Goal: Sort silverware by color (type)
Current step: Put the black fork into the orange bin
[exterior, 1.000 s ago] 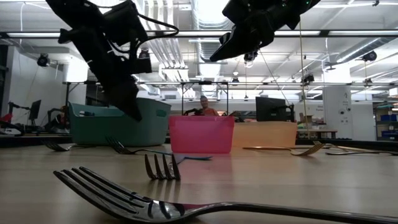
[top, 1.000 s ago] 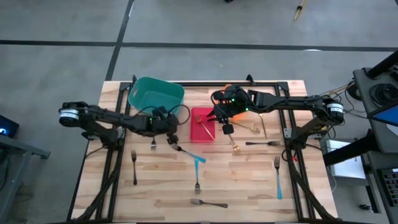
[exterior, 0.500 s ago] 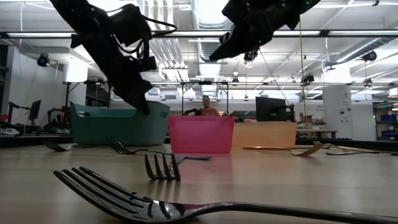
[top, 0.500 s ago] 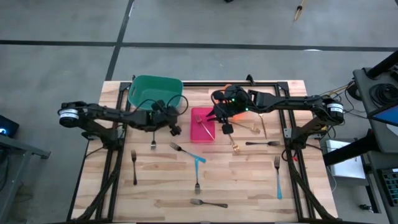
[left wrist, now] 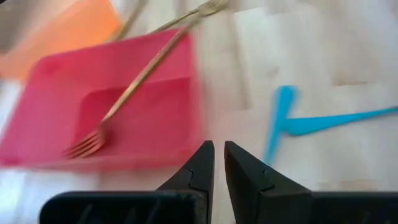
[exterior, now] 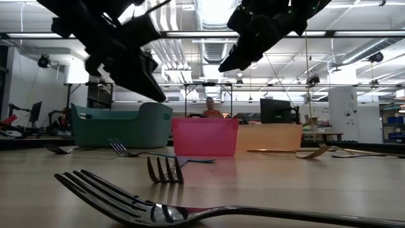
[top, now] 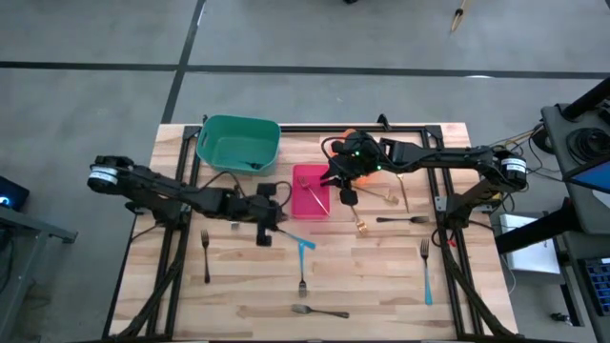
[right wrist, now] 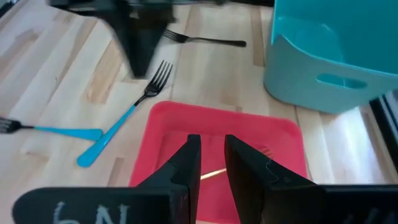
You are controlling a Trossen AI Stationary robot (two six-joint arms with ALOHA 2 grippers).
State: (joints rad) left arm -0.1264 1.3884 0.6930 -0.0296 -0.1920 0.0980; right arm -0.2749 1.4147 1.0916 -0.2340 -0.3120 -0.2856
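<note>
the left gripper, fingers together and empty, has swung from the teal bin back toward the blue-handled fork at its 3 o'clock, likely the next pick, while the right gripper, fingers slightly apart and empty, hovers over the red bin.

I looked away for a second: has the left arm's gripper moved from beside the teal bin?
Yes. The left gripper has swung away from the teal bin, toward the table's middle, and now hangs by the blue-handled forks, beside the red bin.

even overhead lighting, soft shadows; left wrist view motion-blurred, low view's background ceiling lights glaring.
</note>
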